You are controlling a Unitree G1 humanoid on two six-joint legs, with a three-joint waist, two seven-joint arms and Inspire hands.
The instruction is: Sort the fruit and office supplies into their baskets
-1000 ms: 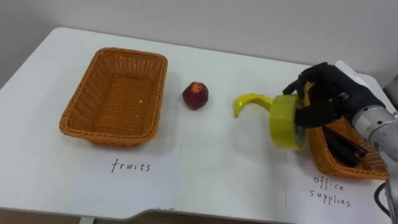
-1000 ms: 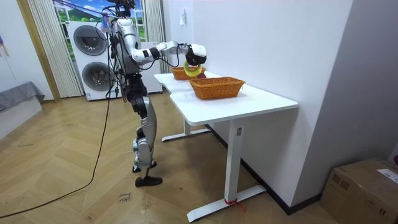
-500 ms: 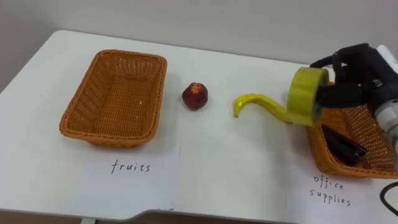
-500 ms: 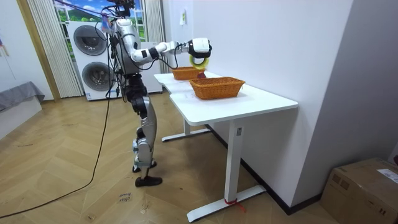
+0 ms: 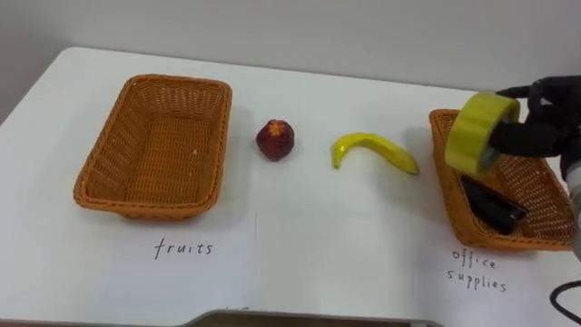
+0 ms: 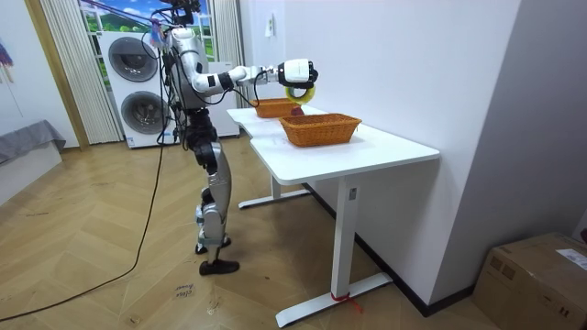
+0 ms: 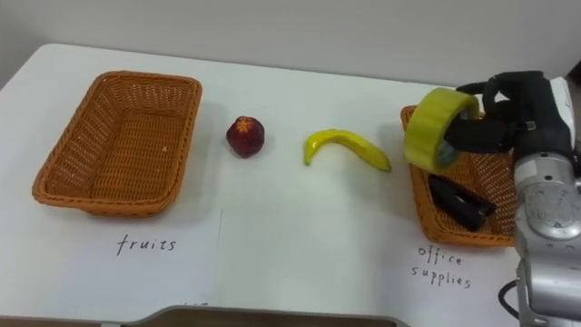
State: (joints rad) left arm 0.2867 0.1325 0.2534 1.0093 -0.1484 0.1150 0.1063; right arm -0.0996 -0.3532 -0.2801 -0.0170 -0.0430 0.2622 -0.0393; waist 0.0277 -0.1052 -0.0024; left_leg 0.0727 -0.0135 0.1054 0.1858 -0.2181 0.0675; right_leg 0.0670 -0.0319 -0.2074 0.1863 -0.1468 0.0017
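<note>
Since 1 s ago the right hand (image 5: 537, 134) has carried the yellow tape roll (image 5: 477, 133) up and to the robot's right, from low beside the banana's tip to above the left rim of the office basket (image 5: 509, 242). The view itself has also shifted a little. The hand's dark fingers are curled around the roll's far side and pinch it on edge, so the roll hangs in the air, clear of the desk (image 5: 318, 77) and not yet in the basket. The roll looks light and stiff, a hard ring with a smooth and probably slick outer face. A grip across the rim or through the core seems the safest, and a short drop should not harm it. The red fruit (image 5: 275, 139) is round and likely to roll, and it may bruise, so it is best cupped from above. The banana (image 5: 373, 149) is soft and curved and is best taken around its middle. By count there are 2 wicker baskets, 1 tape roll, 1 red fruit and 1 banana. 1 dark object (image 5: 491, 203) already lies in the office basket, though what it is cannot be told. The fruit basket (image 5: 150, 203) holds 0 items, and both fruits lie on the desk between the 2 baskets.
</note>
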